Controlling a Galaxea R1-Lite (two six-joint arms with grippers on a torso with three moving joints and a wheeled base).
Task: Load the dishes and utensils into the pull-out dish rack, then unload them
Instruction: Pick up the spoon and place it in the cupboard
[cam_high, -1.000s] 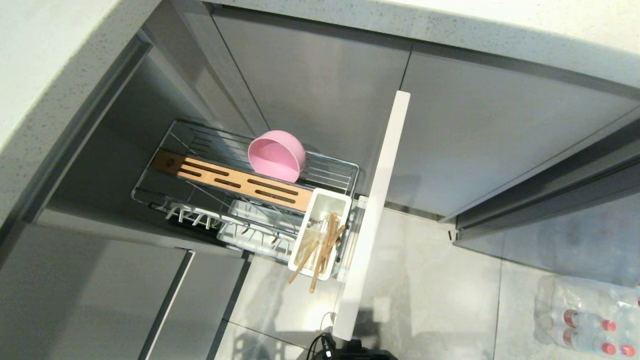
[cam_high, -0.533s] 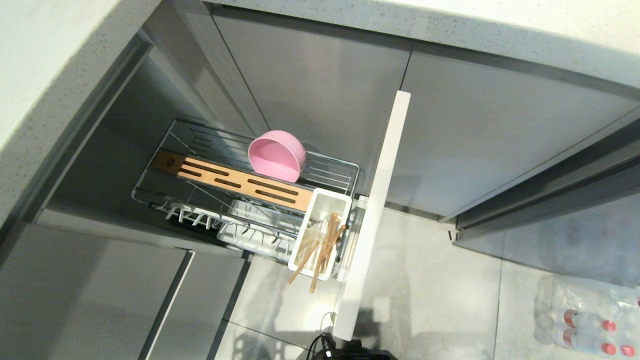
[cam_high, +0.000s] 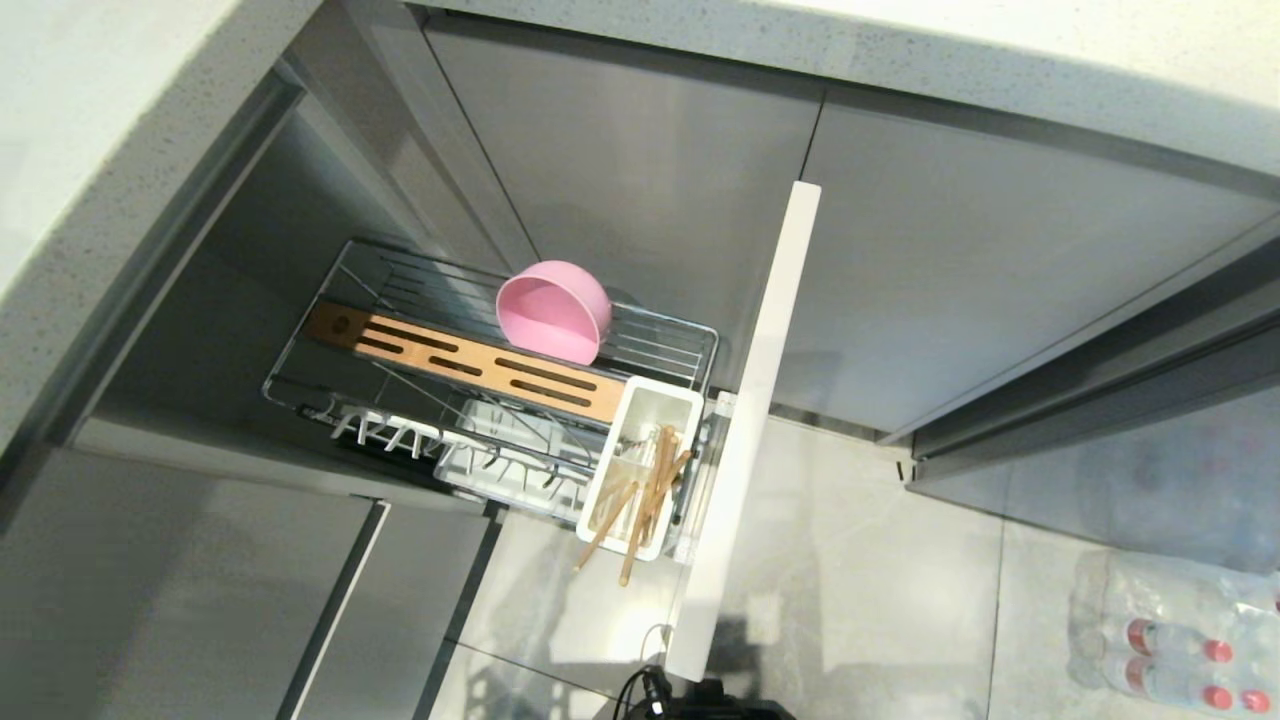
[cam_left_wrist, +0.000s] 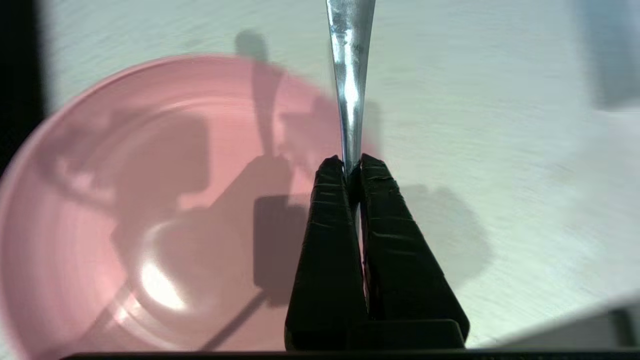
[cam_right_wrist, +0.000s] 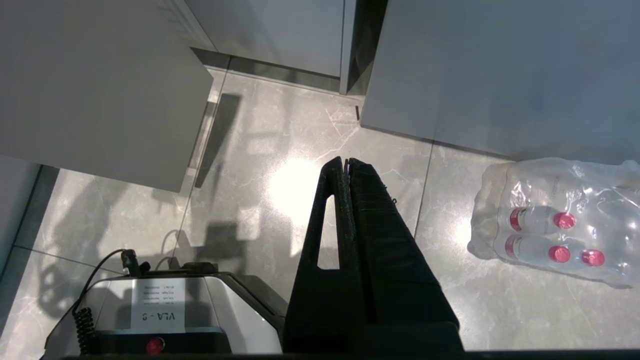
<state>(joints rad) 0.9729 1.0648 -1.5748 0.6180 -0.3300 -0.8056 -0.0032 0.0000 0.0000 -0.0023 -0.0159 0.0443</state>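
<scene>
From the head view, a speckled pale stone counter (cam_high: 120, 120) runs above grey cabinet fronts, and the chrome wire pull-out dish rack (cam_high: 500, 390) stands drawn out over a grey marbled tile floor (cam_high: 880, 580). A small round pink bowl (cam_high: 553, 310) rests tilted on the rack's wires beside the slotted wooden strip (cam_high: 470, 365), and thin light wooden chopsticks (cam_high: 645, 500) lean in the white rectangular utensil cup (cam_high: 640, 470) next to the narrow pale front panel (cam_high: 750, 420). A shrink-wrapped pack of red-capped water bottles (cam_high: 1170, 640) lies on the floor. In the left wrist view, the left gripper (cam_left_wrist: 352, 167) is clamped on the handle of a slim silver metal spoon (cam_left_wrist: 349, 75), over a round pink bowl (cam_left_wrist: 150, 210) on a pale surface. In the right wrist view, the right gripper (cam_right_wrist: 345, 167) hangs with fingers together above the floor tiles, near the robot's base.
</scene>
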